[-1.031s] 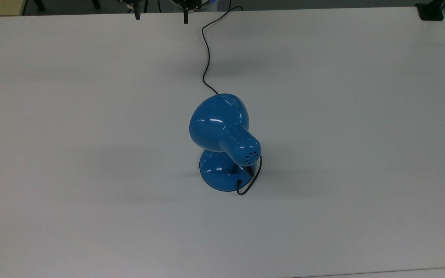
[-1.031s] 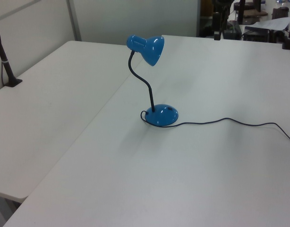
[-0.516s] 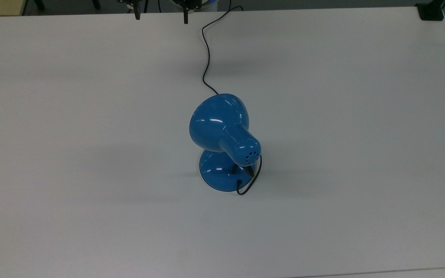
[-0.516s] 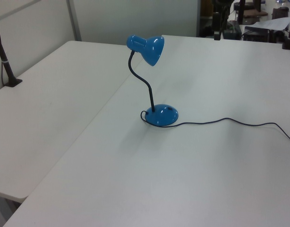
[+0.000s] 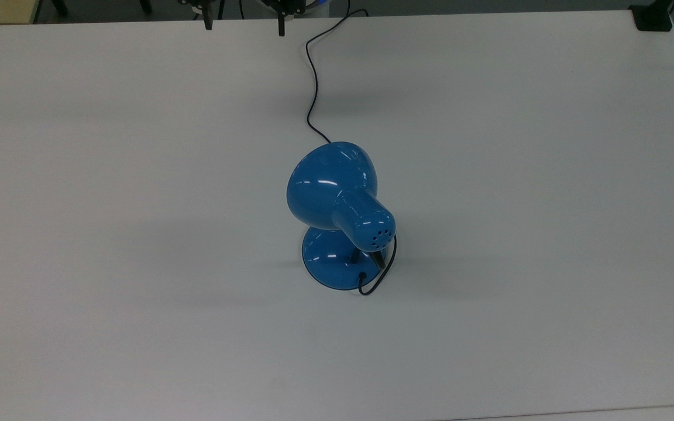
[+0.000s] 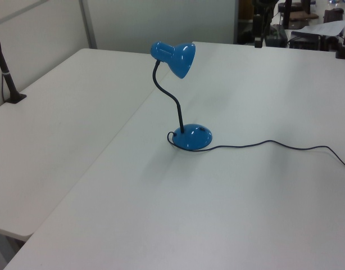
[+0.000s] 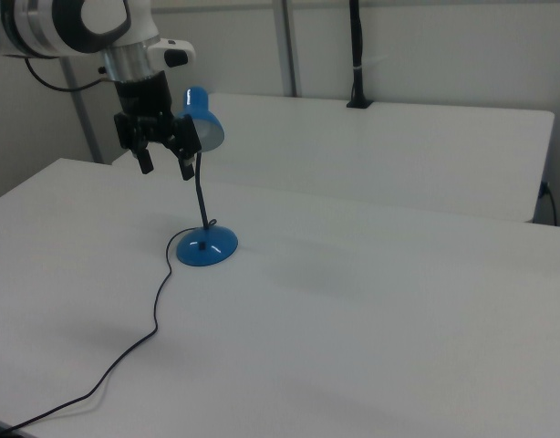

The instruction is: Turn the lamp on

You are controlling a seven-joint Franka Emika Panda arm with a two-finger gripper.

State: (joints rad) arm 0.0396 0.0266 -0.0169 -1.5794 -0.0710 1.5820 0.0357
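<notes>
So the task is barely started as far as I can judge. The lamp (image 5: 337, 216) is dark: no glow from the shade and no bright patch on the desk (image 5: 547, 234) under it. Everything is left to do: get the gripper (image 7: 163, 159) down to wherever the switch is and press it. There's a small dark spot on top of the round base in the left view that might be the switch, but I can't tell for sure.

The gripper hangs in the air in the right view, up at about shade height and to the right view's left of the lamp, not touching anything. Its two fingers are spread apart with nothing between them. In the top view, two dark finger tips poke in at the top edge, well apart from the lamp.

The lamp stands roughly mid-desk on its base, with a thin black neck curving up to the shade. The shade's long axis is tilted, with the vented narrow end higher. In the top view the open mouth faces up-left and down at the desk. The cord (image 5: 312, 76) loops at the base, then snakes off toward the top view's top edge.
</notes>
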